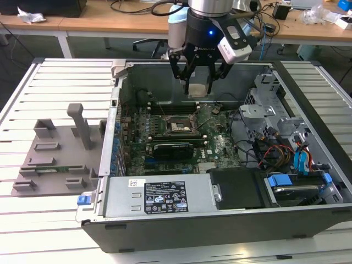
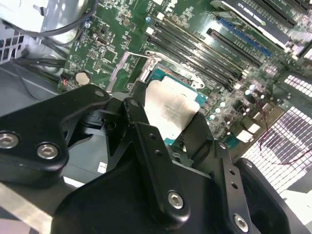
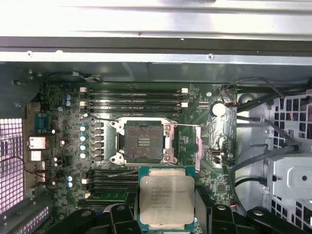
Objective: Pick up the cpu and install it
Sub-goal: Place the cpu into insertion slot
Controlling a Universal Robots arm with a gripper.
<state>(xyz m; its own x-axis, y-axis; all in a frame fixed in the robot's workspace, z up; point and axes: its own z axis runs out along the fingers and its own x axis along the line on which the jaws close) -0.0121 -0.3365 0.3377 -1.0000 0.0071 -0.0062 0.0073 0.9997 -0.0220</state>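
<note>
You hold the cpu (image 3: 166, 201) inside the case (image 1: 220, 220).
Your gripper's (image 1: 198, 83) black fingers (image 2: 200, 134) clamp the flat square chip's edges, matte silver lid up, above the green motherboard (image 3: 219, 185) near the dark socket (image 3: 144, 142).

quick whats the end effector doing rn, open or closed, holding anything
End effector: closed on the cpu, held over the open computer case; the socket is empty.

Large black-and-white label (image 1: 165, 197) on grey power-supply cover (image 1: 118, 202): rows of marks and fine print, too small to read. Small white barcode sticker (image 1: 136, 183) beside it: unreadable. cpu (image 3: 165, 200) metal top: faint printed lines, illegible. Motherboard (image 3: 222, 184): tiny white lettering, illegible.
</note>
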